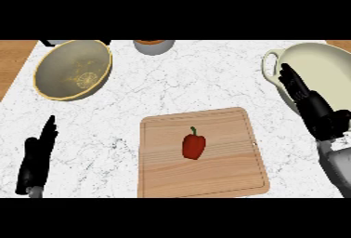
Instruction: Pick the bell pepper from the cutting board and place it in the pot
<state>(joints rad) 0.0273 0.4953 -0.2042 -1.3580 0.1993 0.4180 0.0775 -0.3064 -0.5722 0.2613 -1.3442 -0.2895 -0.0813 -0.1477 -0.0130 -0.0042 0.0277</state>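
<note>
Near the counter's front edge, the pepper (194,146) lies mid-board (165,176). By the left edge the left hand (34,162) rests, fingers straight and together. Farther right, the right hand (314,110), fingers straight and together, overlaps the pot (323,59).

pale wooden cutting board (226,174), veined white marble counter (198,79), dull brassy bowl (61,62)

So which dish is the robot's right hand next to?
The cream pot at the right: the right hand overlaps its rim. The metal bowl and grey cup sit far from it.
</note>
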